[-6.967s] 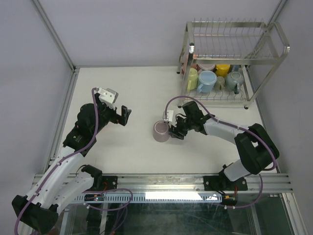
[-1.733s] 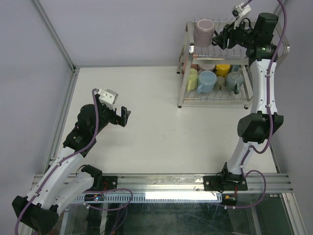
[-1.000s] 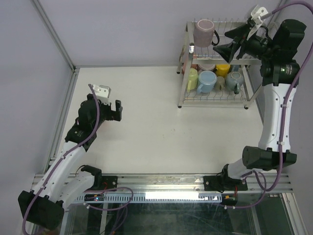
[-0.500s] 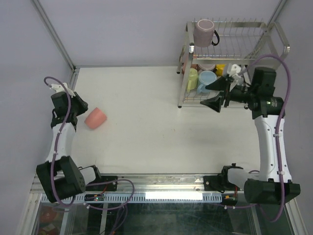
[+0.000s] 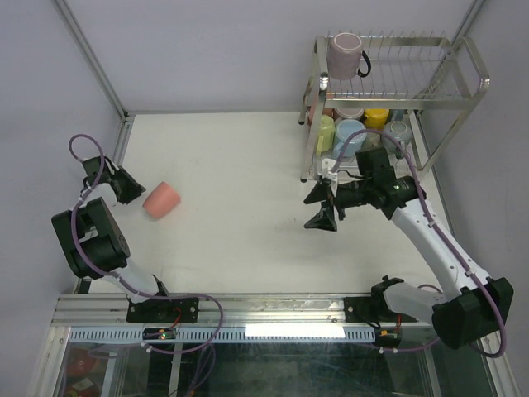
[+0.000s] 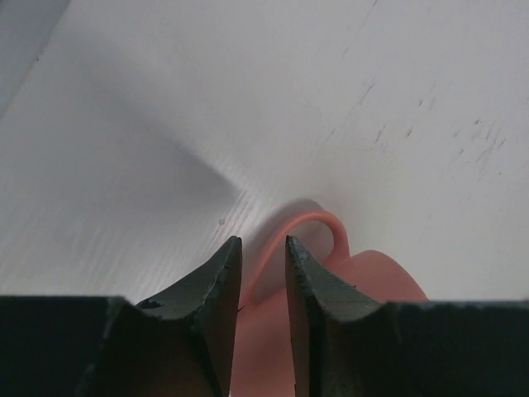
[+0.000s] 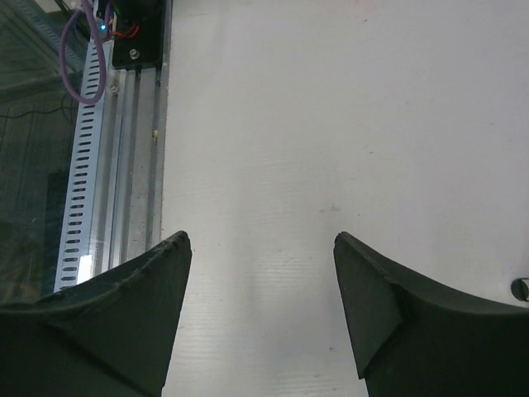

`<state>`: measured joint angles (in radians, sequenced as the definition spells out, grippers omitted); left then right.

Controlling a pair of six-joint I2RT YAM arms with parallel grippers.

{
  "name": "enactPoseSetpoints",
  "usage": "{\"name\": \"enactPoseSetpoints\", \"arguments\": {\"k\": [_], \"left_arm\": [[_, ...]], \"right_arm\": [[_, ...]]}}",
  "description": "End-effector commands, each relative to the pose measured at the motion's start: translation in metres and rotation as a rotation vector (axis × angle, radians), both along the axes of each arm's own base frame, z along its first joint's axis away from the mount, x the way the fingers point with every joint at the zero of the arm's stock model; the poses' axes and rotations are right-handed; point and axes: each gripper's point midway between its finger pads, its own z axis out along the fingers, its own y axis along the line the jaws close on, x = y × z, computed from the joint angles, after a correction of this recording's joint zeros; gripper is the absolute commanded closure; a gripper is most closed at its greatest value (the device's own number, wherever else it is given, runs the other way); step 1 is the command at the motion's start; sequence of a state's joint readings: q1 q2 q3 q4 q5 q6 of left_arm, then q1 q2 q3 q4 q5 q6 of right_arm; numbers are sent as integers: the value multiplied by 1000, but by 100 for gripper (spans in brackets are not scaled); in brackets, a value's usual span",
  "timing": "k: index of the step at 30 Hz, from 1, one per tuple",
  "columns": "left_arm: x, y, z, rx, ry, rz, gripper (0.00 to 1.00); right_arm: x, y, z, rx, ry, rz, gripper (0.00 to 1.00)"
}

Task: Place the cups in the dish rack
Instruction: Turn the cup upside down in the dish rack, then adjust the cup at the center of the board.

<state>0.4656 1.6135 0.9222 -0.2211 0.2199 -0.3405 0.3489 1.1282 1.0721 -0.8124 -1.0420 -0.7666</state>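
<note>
Pick-up step: the left gripper (image 5: 131,187) (image 6: 261,244), jaws nearly together, is close by the handle of the salmon pink cup (image 5: 161,199) (image 6: 364,281) lying on its side far left, while the right gripper (image 5: 316,208) (image 7: 262,244) hangs spread and empty; next, carry it right to the dish rack (image 5: 388,99).

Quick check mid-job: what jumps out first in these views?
A pink cup lies on its side at the left of the table, with the left claw near the handle. Far right, a mauve mug sits alone atop the chrome rack, more cups crowded beneath, while the right claw hangs open over bare table.
</note>
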Motion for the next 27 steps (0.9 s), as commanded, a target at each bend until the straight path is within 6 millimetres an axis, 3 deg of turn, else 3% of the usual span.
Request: {"name": "enactPoseSetpoints", "arguments": {"k": [1, 8, 15, 17, 19, 23, 27], "left_arm": [[2, -16, 2, -46, 6, -77, 73], [-14, -80, -5, -36, 75, -266, 72], [-39, -151, -7, -105, 86, -430, 71], [-48, -168, -6, -112, 86, -473, 70], [-54, -169, -6, -101, 85, -469, 68], [-49, -135, 31, 82, -14, -325, 47], [-55, -121, 76, 152, -145, -238, 33]], "right_arm": [[2, 20, -18, -47, -56, 43, 27], [6, 76, -38, 4, -27, 103, 23], [30, 137, -54, 76, 171, 0, 22], [27, 149, -65, 73, 245, -17, 22], [20, 158, -77, 54, 300, -10, 22], [0, 176, -95, 31, 386, 32, 22], [4, 191, -106, 36, 381, 46, 22]]}}
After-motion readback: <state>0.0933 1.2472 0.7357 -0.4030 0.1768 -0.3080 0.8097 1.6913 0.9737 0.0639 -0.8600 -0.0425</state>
